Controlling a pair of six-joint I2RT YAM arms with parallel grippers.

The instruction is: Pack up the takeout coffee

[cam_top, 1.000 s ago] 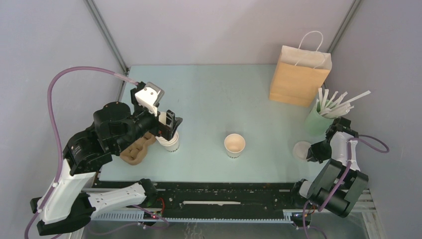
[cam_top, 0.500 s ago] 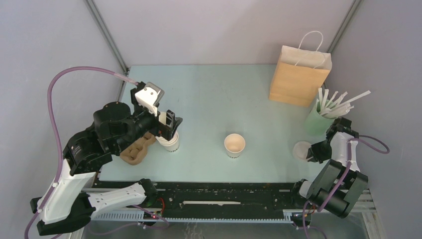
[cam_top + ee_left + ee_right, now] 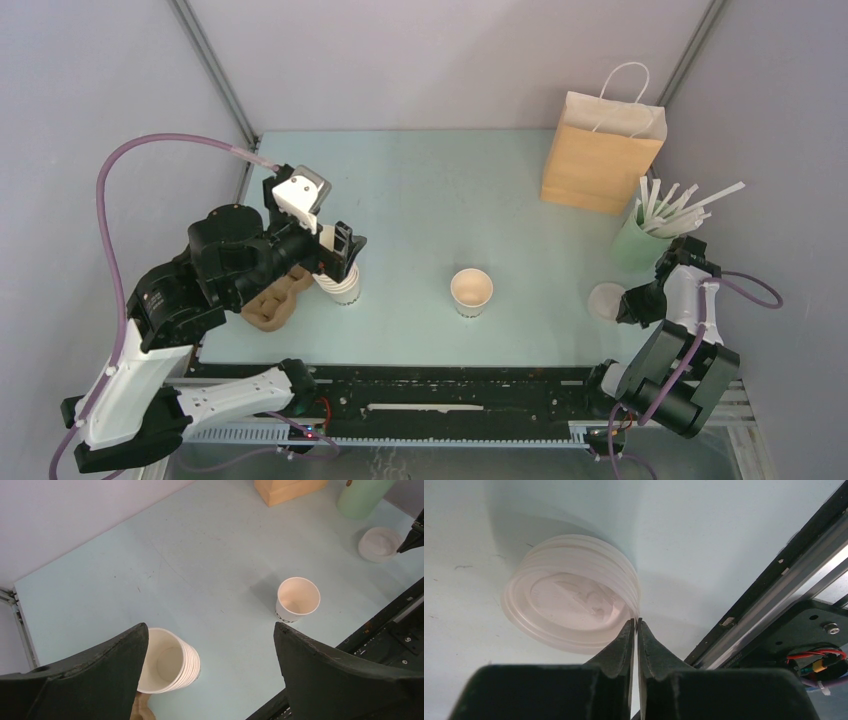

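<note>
1. Cup [image 3: 471,291] stands upright on the counter [image 3: 450,190], mouth open, between the two pincers and well apart from both.
2. Left pincer [image 3: 211,630] is released, jaws spread wide, one finger just beside a stack of cups [image 3: 167,662] below it.
3. Right pincer [image 3: 637,625] is clenched, tips at the rim of a pile of lids [image 3: 569,600] just ahead.

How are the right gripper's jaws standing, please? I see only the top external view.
Observer: The right gripper is shut, its tips together at the rim of the lid.
Operator: Is it a single lid?
Observer: Its side shows layered ridges, possibly several nested; I cannot tell.
Operator: And the left gripper?
Observer: The left gripper is wide open, the stack of cups just inside one finger.
</note>
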